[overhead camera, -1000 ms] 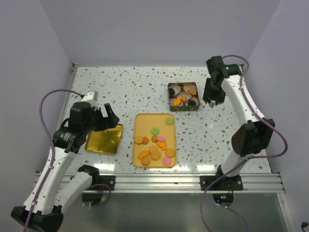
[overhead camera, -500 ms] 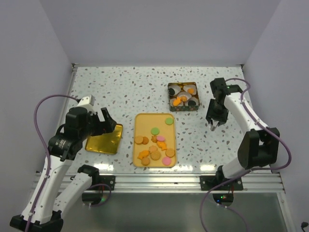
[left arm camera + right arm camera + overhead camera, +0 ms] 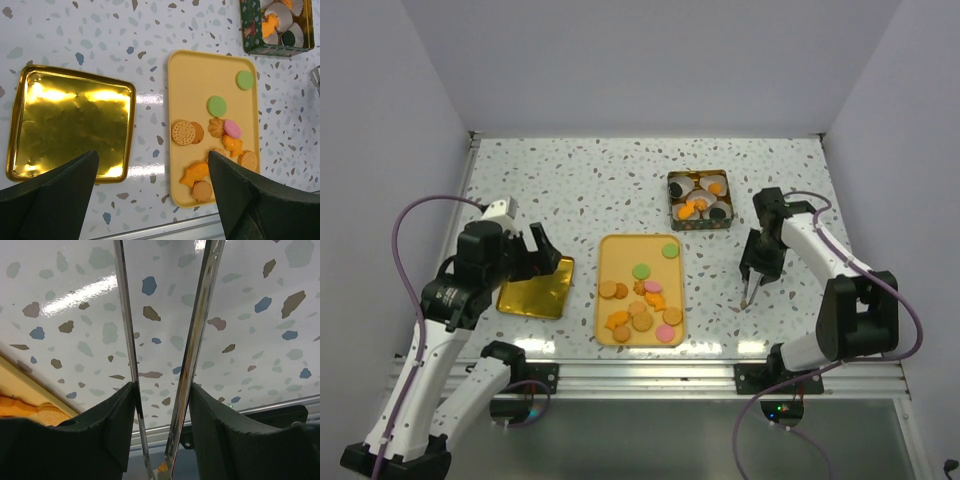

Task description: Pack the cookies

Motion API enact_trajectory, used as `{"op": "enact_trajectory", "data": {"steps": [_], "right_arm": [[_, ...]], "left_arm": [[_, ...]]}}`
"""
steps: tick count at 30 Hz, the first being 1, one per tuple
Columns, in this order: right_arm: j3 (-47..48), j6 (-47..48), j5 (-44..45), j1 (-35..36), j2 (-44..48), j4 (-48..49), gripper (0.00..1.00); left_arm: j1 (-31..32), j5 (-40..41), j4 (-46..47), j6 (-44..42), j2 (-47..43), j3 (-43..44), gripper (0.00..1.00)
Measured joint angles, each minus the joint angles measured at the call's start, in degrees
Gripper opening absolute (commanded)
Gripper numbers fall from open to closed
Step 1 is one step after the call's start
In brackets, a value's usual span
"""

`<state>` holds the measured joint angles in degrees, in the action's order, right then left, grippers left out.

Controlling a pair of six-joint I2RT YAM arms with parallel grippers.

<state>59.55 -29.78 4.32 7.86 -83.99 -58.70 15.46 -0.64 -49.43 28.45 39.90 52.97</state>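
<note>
Several cookies (image 3: 640, 300) in orange, tan, pink and green lie on a yellow tray (image 3: 620, 255); in the left wrist view most cookies (image 3: 182, 132) sit on the near half of that tray (image 3: 205, 75). More cookies rest in white paper cups inside a green tin (image 3: 700, 200). My left gripper (image 3: 535, 250) hangs open near the far right corner of the gold lid (image 3: 70, 122), its jaws (image 3: 152, 160) wide apart and empty. My right gripper (image 3: 757, 272) is shut on metal tongs (image 3: 197, 340), whose tips (image 3: 748, 292) point down at the bare table right of the tray.
The gold lid (image 3: 536, 288) lies flat left of the tray. The green tin (image 3: 275, 25) stands behind the tray's far right corner. The tray's corner (image 3: 20, 385) shows at the lower left of the right wrist view. A metal rail (image 3: 640, 375) runs along the near table edge.
My right arm has swung from beside the tin toward the near edge, lowering the tongs to the table right of the tray. The left arm shifted slightly toward the near edge and left.
</note>
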Motion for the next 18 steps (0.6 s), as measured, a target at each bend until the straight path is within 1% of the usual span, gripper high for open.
{"op": "enact_trajectory", "data": {"steps": [5, 12, 18], "right_arm": [[-0.5, 0.0, -1.2, 0.0, -1.4, 1.6, 0.50], [-0.3, 0.4, -2.6, 0.0, -8.3, 4.3, 0.57], [2.9, 1.0, -2.5, 0.0, -12.7, 4.9, 0.61]], "left_arm": [[0.0, 0.0, 0.2, 0.0, 0.8, 0.0, 0.96], [0.0, 0.0, 1.1, 0.0, 2.7, 0.0, 0.96], [0.0, 0.0, 2.2, 0.0, 4.9, 0.0, 0.96]]}}
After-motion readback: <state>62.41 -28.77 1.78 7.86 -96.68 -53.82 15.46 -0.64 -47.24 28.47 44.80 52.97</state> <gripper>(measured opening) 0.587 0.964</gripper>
